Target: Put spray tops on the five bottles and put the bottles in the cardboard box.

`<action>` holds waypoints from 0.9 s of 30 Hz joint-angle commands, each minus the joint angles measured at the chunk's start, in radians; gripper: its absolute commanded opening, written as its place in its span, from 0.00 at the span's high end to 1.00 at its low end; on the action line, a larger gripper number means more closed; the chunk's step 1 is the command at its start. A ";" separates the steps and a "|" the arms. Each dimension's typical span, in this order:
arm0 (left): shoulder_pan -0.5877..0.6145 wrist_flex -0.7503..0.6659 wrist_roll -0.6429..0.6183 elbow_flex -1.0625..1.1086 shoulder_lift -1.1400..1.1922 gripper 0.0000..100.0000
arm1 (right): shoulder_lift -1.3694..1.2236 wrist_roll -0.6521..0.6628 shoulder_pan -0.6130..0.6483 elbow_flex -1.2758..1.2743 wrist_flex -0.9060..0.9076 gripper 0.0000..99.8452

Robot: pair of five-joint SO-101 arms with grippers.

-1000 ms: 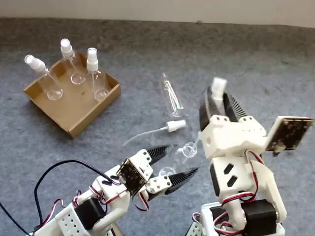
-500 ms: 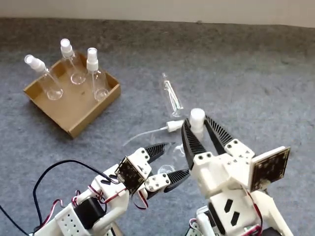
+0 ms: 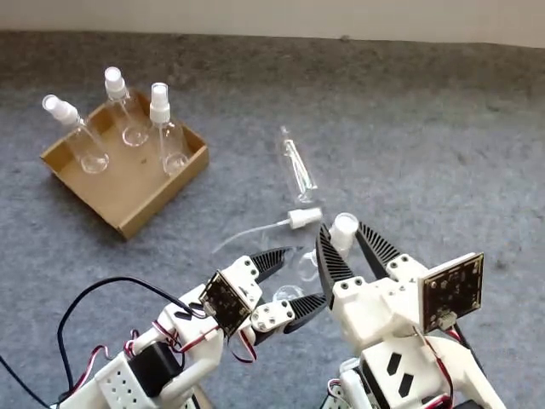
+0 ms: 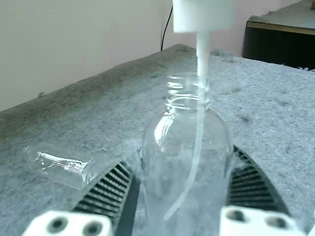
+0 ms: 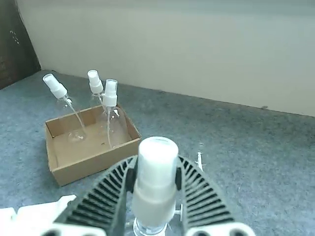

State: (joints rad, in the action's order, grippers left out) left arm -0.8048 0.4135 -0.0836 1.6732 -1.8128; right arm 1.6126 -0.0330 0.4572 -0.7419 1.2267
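While my left pincer (image 3: pixel 295 281) is clamped around the belly of the open bottle (image 4: pixel 184 147) at the lower middle of the high view, my right pincer (image 3: pixel 344 243) is closed on a spray top (image 5: pixel 156 169) right above it. The dip tube (image 4: pixel 199 123) is already down through the neck, but the head isn't seated yet. What worries me is that curved tube: it bends sideways inside the bottle, so if I push down off-centre I reckon the head lands crooked on the threads and jams. Pressing hard could also make the slick bottle slide or tip in my left grip, since only two fingers hold it. Another spray top (image 3: pixel 304 217) lies on the grey carpet (image 3: pixel 443 128) just above my pincers, with its thin tube trailing left, so either finger could flick it away. The last bare bottle (image 3: pixel 296 162) lies on its side further up, at the centre. The cardboard box (image 3: pixel 166 198) sits at the upper left with three capped bottles (image 3: pixel 162 128) standing in it, and that trailing tube lies roughly between me and the box.
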 commanded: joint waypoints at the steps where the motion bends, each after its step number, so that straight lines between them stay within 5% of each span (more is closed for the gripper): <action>1: 0.018 -0.002 0.006 0.022 -0.007 0.88 | -0.001 0.014 0.016 0.065 0.025 0.86; 14: 0.018 -0.002 0.006 0.022 -0.007 0.88 | -0.001 0.014 0.016 0.068 0.025 0.85; 18: 0.018 -0.002 0.009 0.022 -0.007 0.88 | -0.001 0.112 0.008 0.073 0.030 0.85; 27: 0.018 -0.008 0.008 0.022 -0.007 0.88 | -0.001 0.161 -0.311 0.074 -0.054 0.93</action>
State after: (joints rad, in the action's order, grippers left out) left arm -0.8032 0.4135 -0.0836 1.6732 -1.8128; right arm 1.6126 0.1128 0.2317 -0.7419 1.2252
